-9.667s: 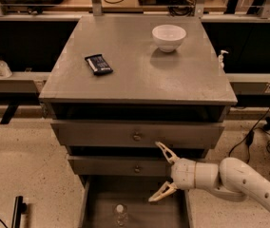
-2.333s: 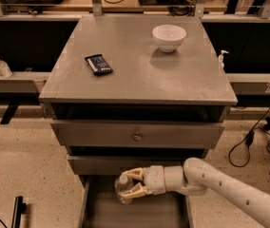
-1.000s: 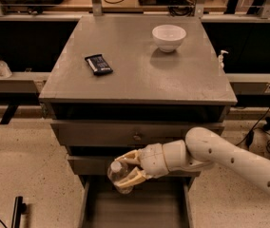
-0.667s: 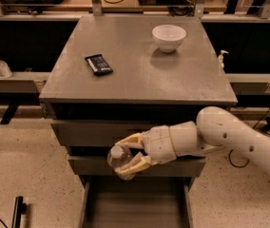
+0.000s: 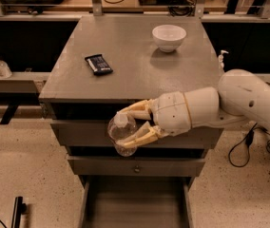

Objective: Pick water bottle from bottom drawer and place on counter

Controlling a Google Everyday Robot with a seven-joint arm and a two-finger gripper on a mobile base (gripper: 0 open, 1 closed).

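Since the frame under a second ago, your gripper [image 5: 127, 130] has climbed higher with the bottle [image 5: 121, 136] and now hangs in front of the top drawer face [image 5: 78, 135], just below the counter's [image 5: 135, 56] near lip. Its two pale fingers [image 5: 134, 109] are closed around the clear bottle, one above and one below, with the white cap end uppermost. The bottle is off the drawer floor; the bottom drawer [image 5: 135, 204] stands open and bare beneath it. The main risk, as I judge it, is that lip. The cap sits out in front of it, so moving inward too low could knock the bottle against the edge and twist it out of the grip. If it slipped here it would likely fall back into the open drawer or onto the floor nearby. You would do well to raise the hand clear first, then carry it over the edge. The thick white arm [image 5: 249, 99] reaches in from the right and passes close to the counter's near right corner, so watch that corner as you lift. On top, a dark bar [image 5: 98, 64] lies left of centre and a white bowl [image 5: 169, 36] sits far right. The near middle, between and in front of them, offers the most open room for setting down.
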